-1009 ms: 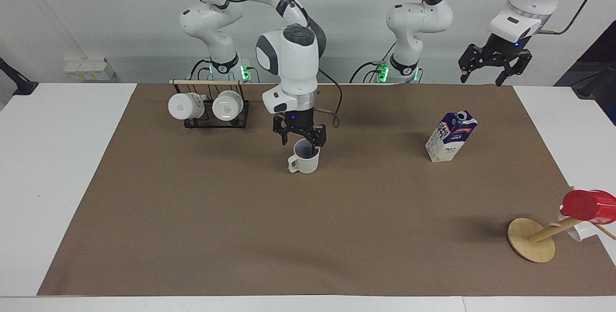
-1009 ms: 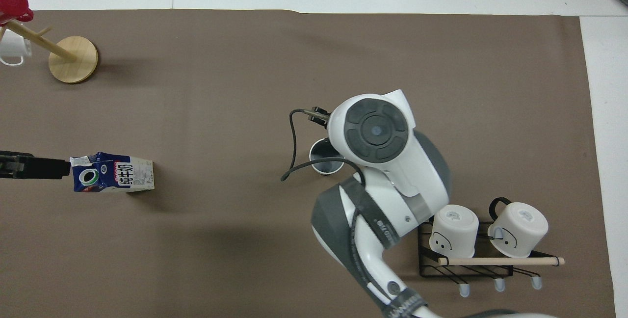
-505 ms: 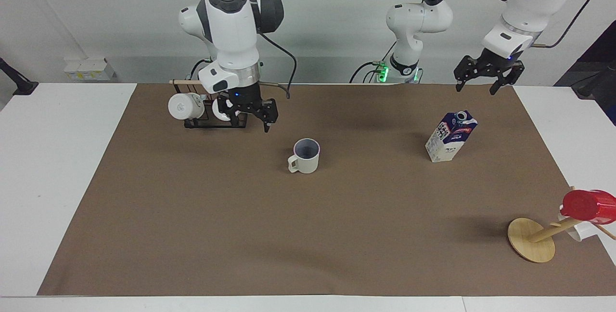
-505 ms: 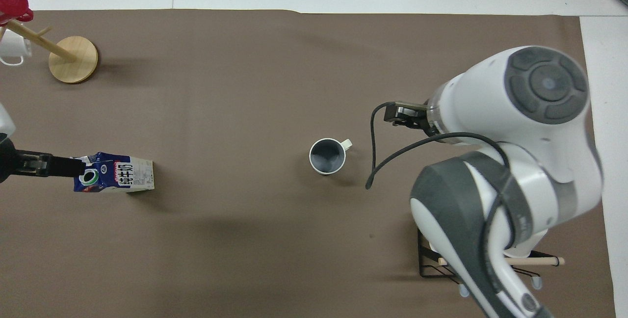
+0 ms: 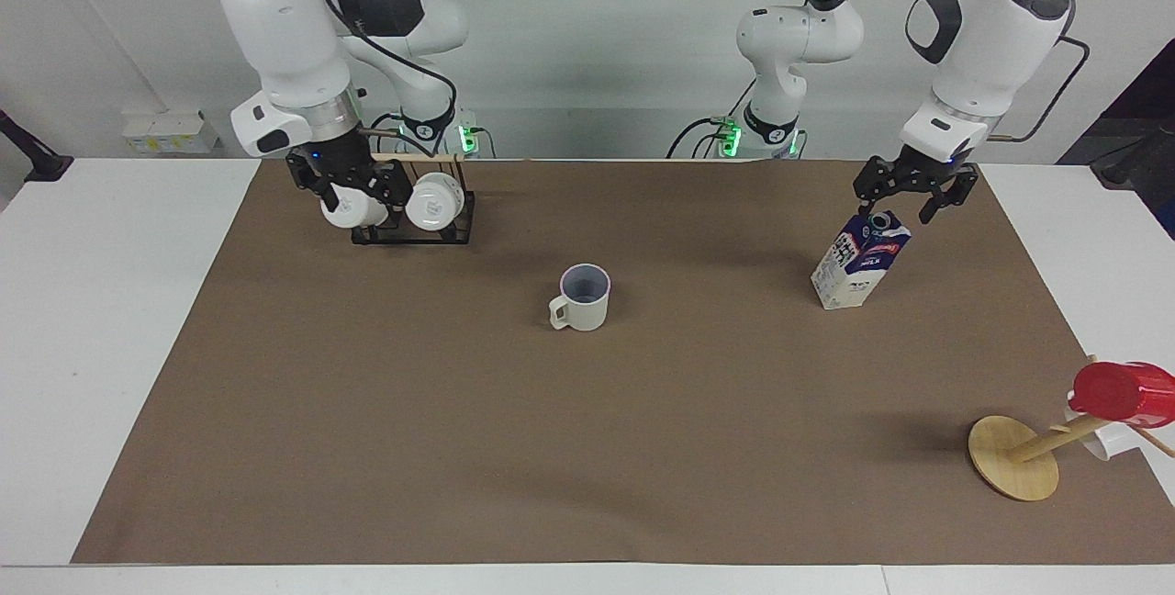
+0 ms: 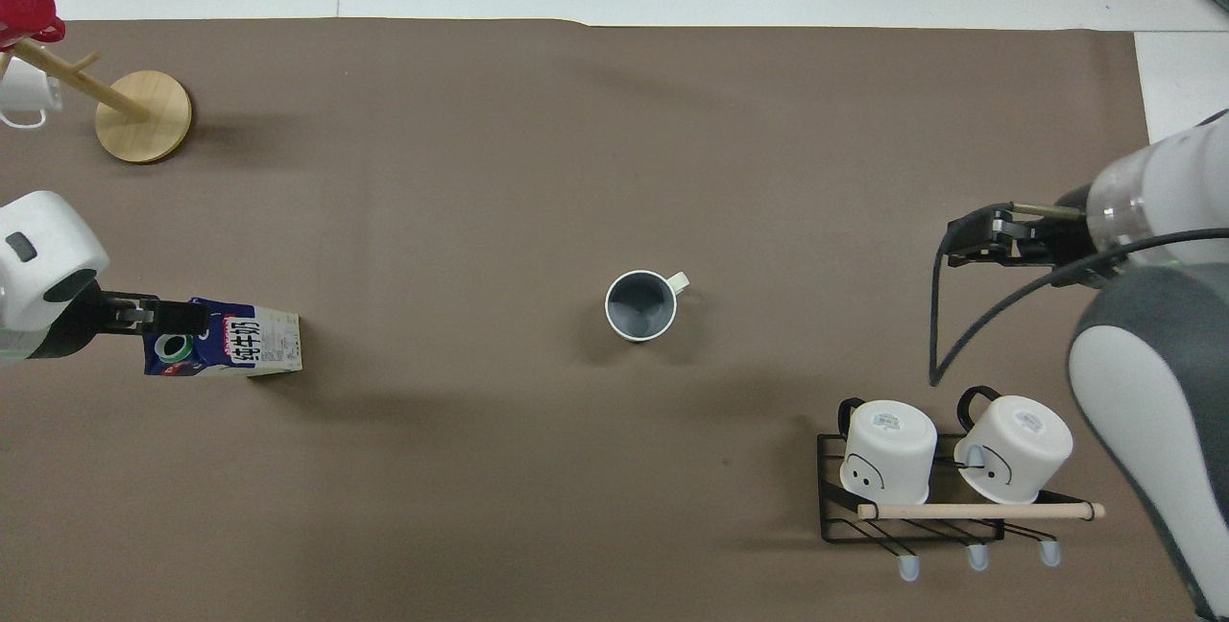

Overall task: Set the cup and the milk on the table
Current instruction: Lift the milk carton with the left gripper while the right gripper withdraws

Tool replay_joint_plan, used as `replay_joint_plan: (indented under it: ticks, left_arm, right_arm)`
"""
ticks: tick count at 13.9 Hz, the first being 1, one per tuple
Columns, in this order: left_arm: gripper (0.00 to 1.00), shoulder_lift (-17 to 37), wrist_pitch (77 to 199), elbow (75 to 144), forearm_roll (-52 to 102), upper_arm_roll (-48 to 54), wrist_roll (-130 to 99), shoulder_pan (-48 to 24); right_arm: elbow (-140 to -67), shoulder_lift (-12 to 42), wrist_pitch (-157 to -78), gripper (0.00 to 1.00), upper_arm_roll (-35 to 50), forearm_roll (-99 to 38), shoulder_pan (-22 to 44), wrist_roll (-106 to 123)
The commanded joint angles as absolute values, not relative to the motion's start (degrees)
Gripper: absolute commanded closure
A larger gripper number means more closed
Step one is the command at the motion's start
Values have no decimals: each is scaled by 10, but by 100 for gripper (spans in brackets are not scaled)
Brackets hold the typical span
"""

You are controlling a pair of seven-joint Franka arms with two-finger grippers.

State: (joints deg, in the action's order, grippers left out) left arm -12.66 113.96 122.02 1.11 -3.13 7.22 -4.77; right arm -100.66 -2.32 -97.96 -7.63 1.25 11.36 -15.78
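The cream-white cup (image 5: 585, 297) stands upright on the brown sheet of the table (image 5: 367, 411), near the middle, handle toward the right arm's end; it also shows in the overhead view (image 6: 640, 305). The milk (image 5: 859, 262) stands slightly tilted toward the left arm's end, and shows in the overhead view too (image 6: 235, 344). My left gripper (image 5: 900, 203) is open, just above the carton's capped top, and does not grip it. My right gripper (image 5: 349, 189) is open and empty, raised in front of the mug rack, well away from the cup.
A black wire rack (image 5: 454, 226) with two glossy white mugs stands near the right arm's base (image 6: 831, 497). A tilted wooden stand (image 5: 1013, 457) carrying a red cup (image 5: 1122, 390) sits at the left arm's end, farther from the robots.
My right gripper, already open above the cup, rose and swung away toward the mug rack. My left gripper came down to just above the milk carton's top. Cup and milk stayed put.
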Motion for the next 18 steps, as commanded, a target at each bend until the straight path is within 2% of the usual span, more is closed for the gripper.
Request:
replay_joint_plan:
  ticks: [1,4,6,8,10,14,15,18]
  left_arm:
    - [0,-139,1184,1269,0,-29,72,-42]
    - [0,-143,1228,1313,0,-31,72,-42]
    - [15,-144,1228,1317,0,-31,73,-43]
    - [48,-144,1228,1317,0,-31,75,-43]
    - [61,-142,1223,1311,0,-31,74,-42]
    - [65,-137,1209,1295,1,-28,59,-44]
    - [65,-137,1195,1283,1,-26,23,-54]
    - [65,-132,1152,1234,1,-17,-98,-146]
  right_arm:
    - [-1032,-50,-968,0,-70,2,58,-85]
    - [-1020,-54,-963,0,-73,1,27,-40]
    - [-992,-54,-955,0,-72,0,28,-43]
    - [-966,-54,-941,0,-71,-1,28,-43]
    - [-927,-53,-915,0,-71,4,28,-53]
    - [-861,-46,-825,0,-71,10,26,-54]
    - [-858,-46,-824,0,-71,8,32,-54]
    - [-879,-56,-832,0,-68,6,33,-49]
